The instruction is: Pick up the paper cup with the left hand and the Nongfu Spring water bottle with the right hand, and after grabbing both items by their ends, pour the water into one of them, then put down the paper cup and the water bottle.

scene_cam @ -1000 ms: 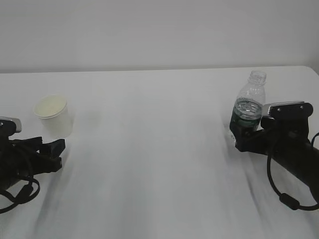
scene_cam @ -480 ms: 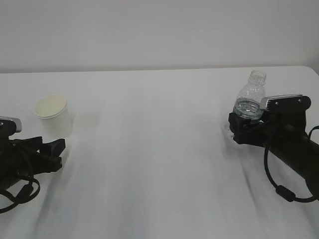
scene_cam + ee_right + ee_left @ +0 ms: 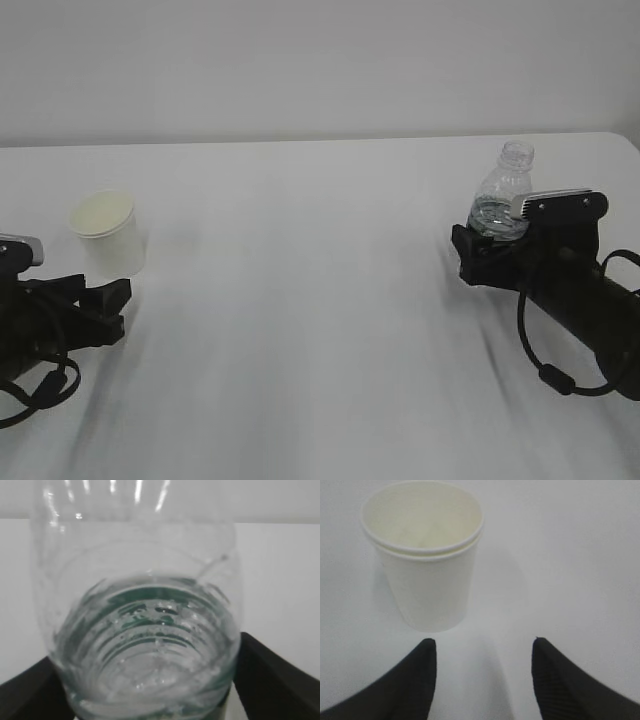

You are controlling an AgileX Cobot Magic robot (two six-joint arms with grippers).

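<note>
The paper cup (image 3: 104, 232) stood upright on the far left of the white table (image 3: 300, 300), its cream inside apparently empty in the left wrist view. The left hand (image 3: 95, 310) lay just near of it with its jaws partly spread and nothing between them; the cup sat ahead of the tips and somewhat left of their centreline. The Nongfu Spring water bottle (image 3: 500, 195) stood upright and uncapped at the far right, the water (image 3: 150, 645) filling only its lower part. The right hand (image 3: 478, 258) had its jaws wide on either side of the bottle's lower body, and no squeeze on the plastic was evident. Risks noted: an off-centre advance by the left hand could nudge or topple the light cup; a hard close on the thin ribbed bottle could collapse it and push water out of the open neck; a low grip could let the bottle tip on lifting.
</note>
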